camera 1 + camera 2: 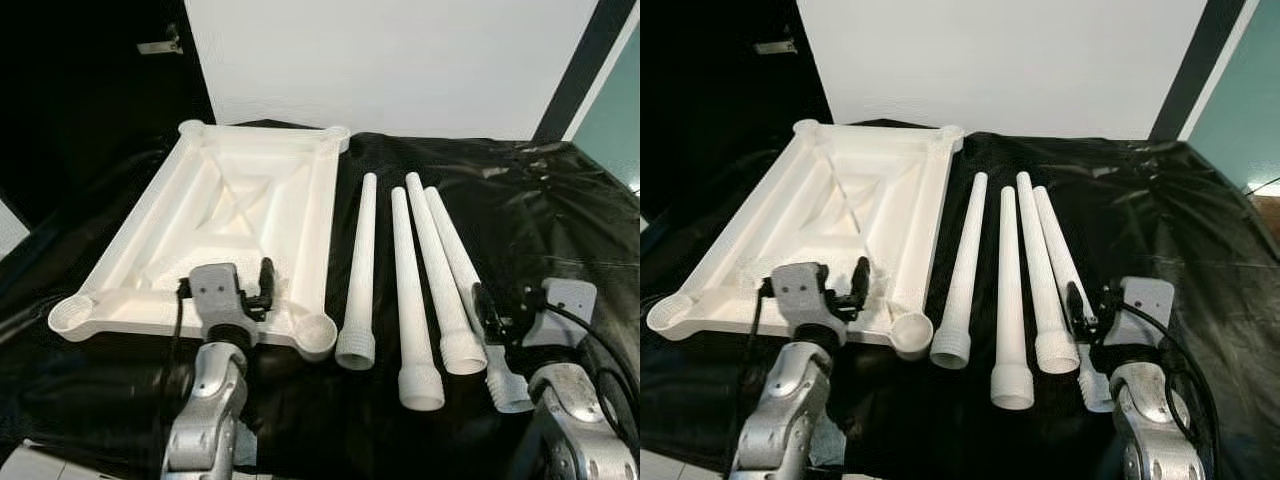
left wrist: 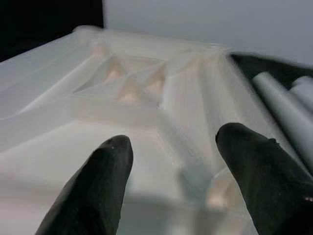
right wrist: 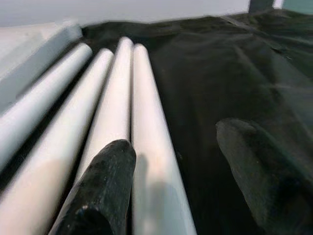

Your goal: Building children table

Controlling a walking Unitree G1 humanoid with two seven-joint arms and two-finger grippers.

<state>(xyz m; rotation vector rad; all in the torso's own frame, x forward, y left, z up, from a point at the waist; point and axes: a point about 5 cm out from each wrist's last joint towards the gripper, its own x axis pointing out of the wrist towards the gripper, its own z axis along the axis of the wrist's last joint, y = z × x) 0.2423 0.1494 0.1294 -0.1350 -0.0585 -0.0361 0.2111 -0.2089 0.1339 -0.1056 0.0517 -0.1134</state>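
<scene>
Right gripper (image 3: 171, 181), fingers spread, straddles the outermost table leg (image 1: 470, 290); left gripper (image 2: 173, 181), also spread, hovers over the upturned tabletop (image 1: 215, 215). Likely next: pinch the leg.

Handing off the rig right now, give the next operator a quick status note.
Left gripper: open, over the near edge of the upturned tabletop.
Right gripper: open, straddling the rightmost leg near its threaded end, not closed on it.
Four legs lie side by side on the black cloth, right of the tabletop.
Done: parts laid out.
Left: no leg is fitted yet; all four go into the corner sockets.
</scene>
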